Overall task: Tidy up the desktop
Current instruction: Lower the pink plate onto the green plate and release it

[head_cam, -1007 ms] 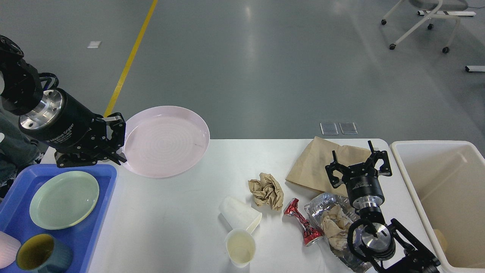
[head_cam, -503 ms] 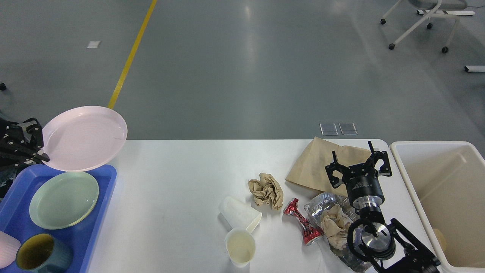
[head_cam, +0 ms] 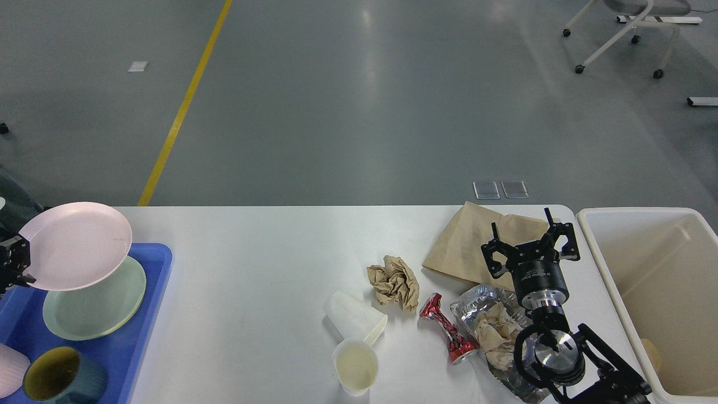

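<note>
Carried pink plate [head_cam: 73, 246] from 10 o'clock down over green plate [head_cam: 95, 300] in blue tray [head_cam: 151, 336], left gripper [head_cam: 12, 264] clamped on rim. Stayed spread wide, holding nothing: right gripper [head_cam: 530, 238] at 3 o'clock. Left on desktop [head_cam: 252, 292]: 2 cups, wrappers.

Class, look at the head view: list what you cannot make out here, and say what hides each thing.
- Left gripper: cut off by the left edge; its grip on the pink plate is unclear.
- Green plate: far part covered by the pink plate.
- Foil bag: near end behind the right arm.
- Cream bin: cut off at right.

Lab hall, grey floor [head_cam: 359, 112] (yellow line [head_cam: 182, 106]), wheeled chair [head_cam: 628, 33]
</note>
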`<move>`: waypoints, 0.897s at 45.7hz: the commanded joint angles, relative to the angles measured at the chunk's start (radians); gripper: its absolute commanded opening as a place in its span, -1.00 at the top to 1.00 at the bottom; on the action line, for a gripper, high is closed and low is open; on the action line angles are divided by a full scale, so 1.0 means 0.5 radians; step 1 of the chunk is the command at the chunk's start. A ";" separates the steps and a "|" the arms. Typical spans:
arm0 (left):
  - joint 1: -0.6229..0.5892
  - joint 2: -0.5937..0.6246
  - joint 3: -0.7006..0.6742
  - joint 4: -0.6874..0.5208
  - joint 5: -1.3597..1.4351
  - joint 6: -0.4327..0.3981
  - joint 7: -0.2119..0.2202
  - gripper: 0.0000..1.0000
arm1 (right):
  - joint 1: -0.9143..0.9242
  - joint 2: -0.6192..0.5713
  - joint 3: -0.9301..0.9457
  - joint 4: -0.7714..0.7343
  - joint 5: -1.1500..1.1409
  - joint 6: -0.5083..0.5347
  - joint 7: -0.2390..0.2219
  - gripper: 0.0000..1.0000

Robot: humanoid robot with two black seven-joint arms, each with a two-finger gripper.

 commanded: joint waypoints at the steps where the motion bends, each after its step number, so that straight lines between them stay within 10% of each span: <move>1: 0.186 -0.006 -0.182 0.030 0.008 0.120 0.078 1.00 | 0.002 0.001 0.000 0.000 0.000 0.002 0.000 -1.00; 41: 0.294 -0.101 -0.210 0.008 0.162 0.236 0.056 1.00 | 0.002 0.001 0.000 0.000 0.000 -0.001 0.000 -1.00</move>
